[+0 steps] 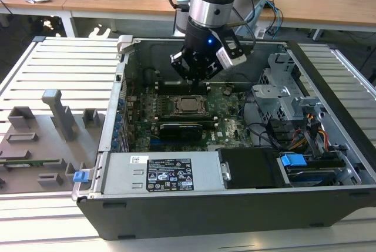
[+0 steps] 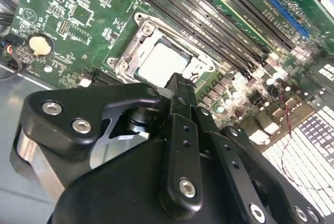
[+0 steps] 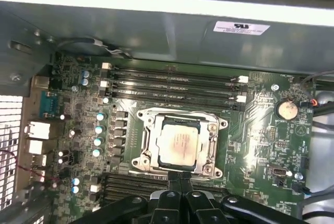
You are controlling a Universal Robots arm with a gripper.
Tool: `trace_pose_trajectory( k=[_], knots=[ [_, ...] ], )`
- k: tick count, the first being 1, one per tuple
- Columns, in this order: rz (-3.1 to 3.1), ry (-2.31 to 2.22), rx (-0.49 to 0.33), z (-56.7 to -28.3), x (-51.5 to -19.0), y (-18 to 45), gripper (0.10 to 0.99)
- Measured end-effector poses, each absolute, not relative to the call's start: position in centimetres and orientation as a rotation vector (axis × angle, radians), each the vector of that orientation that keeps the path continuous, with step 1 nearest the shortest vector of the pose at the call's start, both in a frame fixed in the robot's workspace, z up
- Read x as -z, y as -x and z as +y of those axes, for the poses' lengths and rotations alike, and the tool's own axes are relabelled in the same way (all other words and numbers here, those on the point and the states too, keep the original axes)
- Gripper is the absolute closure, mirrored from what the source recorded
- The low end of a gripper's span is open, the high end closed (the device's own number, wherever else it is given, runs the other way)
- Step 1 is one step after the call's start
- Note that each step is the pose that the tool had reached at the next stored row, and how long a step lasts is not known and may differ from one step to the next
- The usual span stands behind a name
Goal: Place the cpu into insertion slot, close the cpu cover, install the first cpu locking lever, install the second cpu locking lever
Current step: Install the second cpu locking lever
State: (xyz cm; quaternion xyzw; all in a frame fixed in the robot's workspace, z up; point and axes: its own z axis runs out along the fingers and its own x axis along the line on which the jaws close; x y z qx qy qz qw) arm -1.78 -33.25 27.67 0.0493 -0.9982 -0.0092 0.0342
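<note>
Gripper [image 3: 180, 179] fingers look pressed together, holding nothing — hovering just beside the insertion slot [image 3: 147, 148]. Cpu [image 3: 179, 143] already sits in there, cpu cover [image 3: 215, 143] closed around it.

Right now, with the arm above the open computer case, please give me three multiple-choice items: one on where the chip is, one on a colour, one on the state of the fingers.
1. Where is the small square silvery-grey cpu?
A) on the ribbed table
B) in the square metal-rimmed insertion slot
C) between the fingers

2. What colour is the flat circuit board around the slot?
A) green
B) red
C) white

3. How do the fingers of the black gripper stand?
A) wide open
B) shut on the cpu
C) shut, holding nothing

Answers:
1 B: the chip lies flat, framed by the socket's metal rim.
2 A: the board is green in both wrist views.
3 C: the fingers meet, with the chip apart from them.
</note>
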Motion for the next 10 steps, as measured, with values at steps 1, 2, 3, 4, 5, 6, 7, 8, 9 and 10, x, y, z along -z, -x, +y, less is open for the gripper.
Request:
trace_pose_trajectory(
  k=[1, 2, 3, 4, 5, 6, 7, 8, 9, 10],
  knots=[
    [-3.069, -0.152, 0.027, -33.23, -28.01, 1.77, 0.98],
    [-3.069, -0.152, 0.026, -33.22, -28.29, 1.77, 0.98],
    [-3.069, -0.151, 0.025, -33.21, -28.45, 1.77, 0.98],
    [-3.069, -0.151, 0.025, -33.21, -28.49, 1.77, 0.98],
    [-3.069, -0.151, 0.025, -33.21, -28.49, 1.77, 0.98],
    [-3.069, -0.151, 0.025, -33.21, -28.5, 1.77, 0.98],
    [-3.069, -0.151, 0.025, -33.21, -28.52, 1.77, 0.98],
    [-3.069, -0.151, 0.025, -33.21, -28.53, 1.77, 0.98],
    [-3.069, -0.151, 0.025, -33.21, -28.54, 1.77, 0.98],
    [-3.069, -0.151, 0.025, -33.21, -28.54, 1.77, 0.98]
  ],
)
